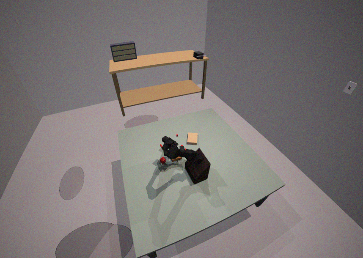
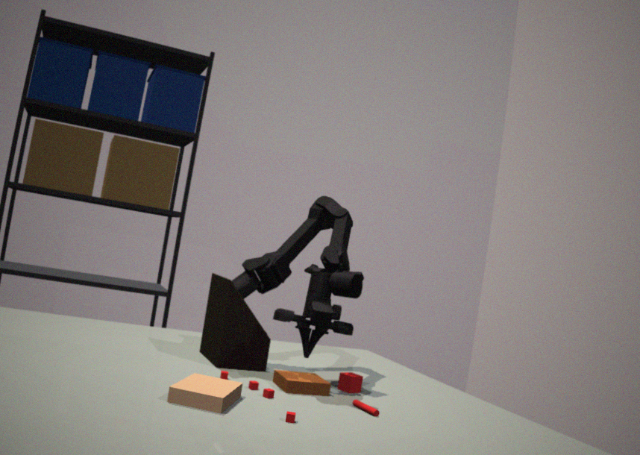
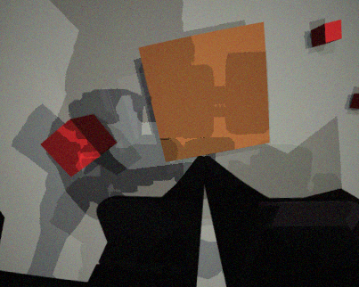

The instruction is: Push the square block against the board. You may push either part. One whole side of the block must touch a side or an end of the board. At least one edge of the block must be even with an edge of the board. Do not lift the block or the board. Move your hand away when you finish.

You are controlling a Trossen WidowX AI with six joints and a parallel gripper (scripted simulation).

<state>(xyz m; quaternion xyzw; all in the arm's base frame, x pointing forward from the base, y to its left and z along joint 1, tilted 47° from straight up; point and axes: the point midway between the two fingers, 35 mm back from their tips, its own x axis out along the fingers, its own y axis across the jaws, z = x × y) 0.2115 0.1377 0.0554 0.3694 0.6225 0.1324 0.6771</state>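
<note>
The square block (image 1: pixel 177 158) (image 2: pixel 304 382) (image 3: pixel 207 94) is a flat orange-brown square lying on the table, partly hidden by my arm in the top view. The board (image 1: pixel 192 138) (image 2: pixel 205 391) is a flat, light tan rectangle. It lies apart from the block, to the left of it and nearer the camera in the exterior view, and is out of the wrist view. My gripper (image 2: pixel 306 356) (image 3: pixel 203 161) is shut and empty. It points down, with its tips a little above the block in the exterior view and by the block's near edge in the wrist view.
A larger red cube (image 1: pixel 162 160) (image 2: pixel 350 382) (image 3: pixel 79 144) is beside the block. A red cylinder (image 1: pixel 160 145) (image 2: pixel 365 407) lies close by. Several small red cubes lie around, including one (image 2: pixel 268 393) between block and board and another (image 1: pixel 177 135) (image 2: pixel 290 417) farther out.
</note>
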